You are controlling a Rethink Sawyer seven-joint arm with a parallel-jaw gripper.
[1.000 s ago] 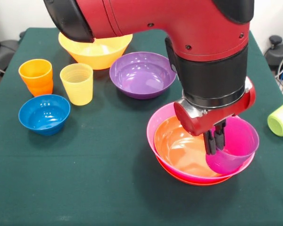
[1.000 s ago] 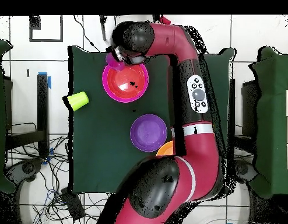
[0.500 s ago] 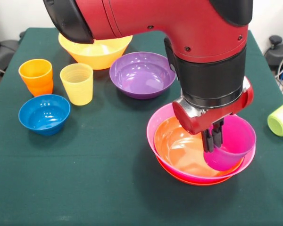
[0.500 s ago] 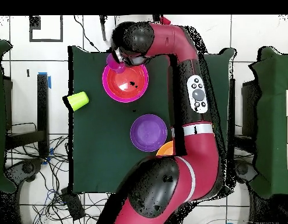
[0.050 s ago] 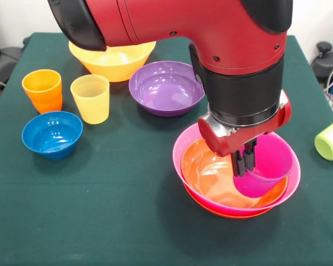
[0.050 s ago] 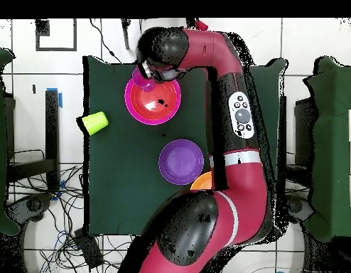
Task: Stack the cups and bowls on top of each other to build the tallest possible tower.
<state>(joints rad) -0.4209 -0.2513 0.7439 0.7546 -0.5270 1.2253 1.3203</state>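
My gripper (image 5: 243,164) is shut on the rim of a purple cup (image 5: 262,173), which hangs tilted over the right side of the tower. The tower is a pink bowl (image 5: 179,151) nested in a red-orange bowl (image 5: 210,208), with another red-orange bowl (image 5: 208,169) inside it. From overhead the purple cup (image 6: 141,75) shows at the pink bowl's (image 6: 130,106) upper left rim, with the arm covering the gripper. A purple bowl (image 5: 166,87), a yellow-orange bowl (image 5: 112,60), a blue bowl (image 5: 51,133), an orange cup (image 5: 43,90) and a yellow cup (image 5: 91,98) stand apart on the green cloth.
A lime green cup (image 5: 330,138) lies on its side at the right table edge, also seen as the lime cup (image 6: 95,122) overhead. The arm's bulk hangs over the back middle of the table and hides part of the yellow-orange bowl.
The gripper has carried the purple cup a little leftward and inward over the pink bowl. The other cups and bowls have not moved.
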